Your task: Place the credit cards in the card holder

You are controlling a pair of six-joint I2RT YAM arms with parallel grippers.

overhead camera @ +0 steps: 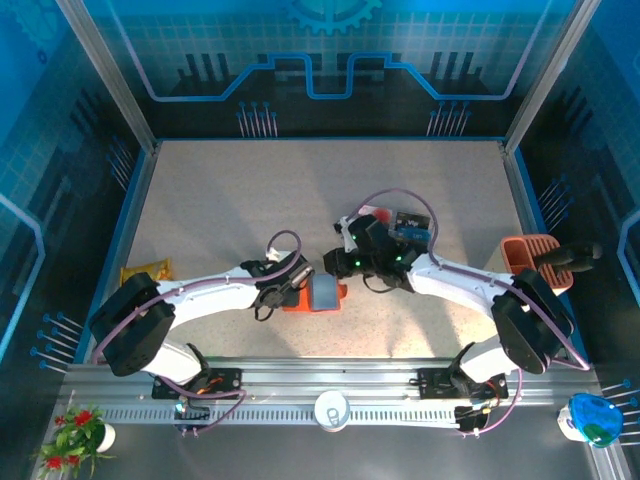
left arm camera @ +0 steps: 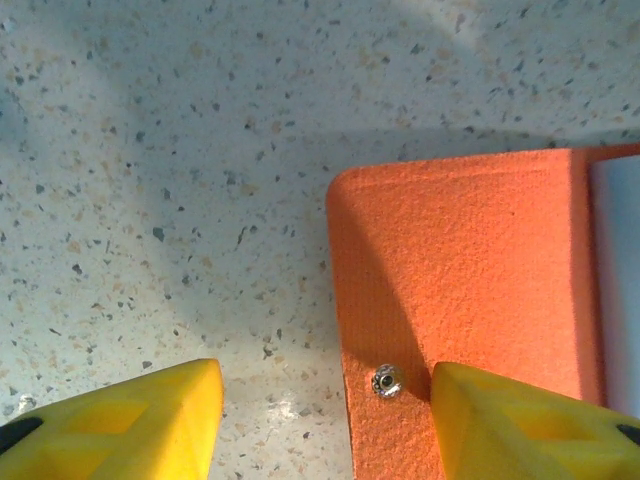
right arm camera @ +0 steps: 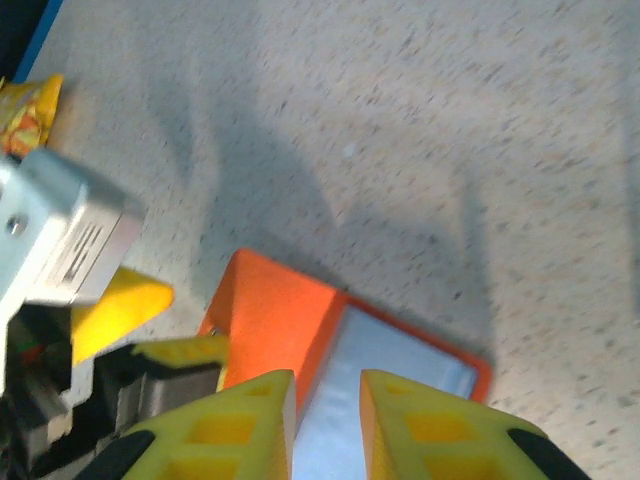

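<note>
Straddling the wallet's [left arm camera: 460, 260] left edge, the left gripper [left arm camera: 328, 385] has its jaws apart: one finger over bare table [left arm camera: 150, 150], the other over the orange flap beside the snap stud [left arm camera: 386, 381]. Jaws of the right gripper [right arm camera: 325, 390] stand nearly closed above the grey pocket [right arm camera: 390, 365]; whether they grip anything cannot be determined. The cards [overhead camera: 408, 224] lie at the wallet's 1 o'clock, apart from it.

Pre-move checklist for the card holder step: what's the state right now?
1. card holder lying open on the table: ok.
2. left hand straddling its orange flap edge, jaws apart: ok.
3. right hand above the holder's grey inside: ok.
4. Card in right hand: not ok, none seen in its narrow gap.
5. credit cards loose and reachable: cannot tell, partly hidden behind the right arm.
</note>
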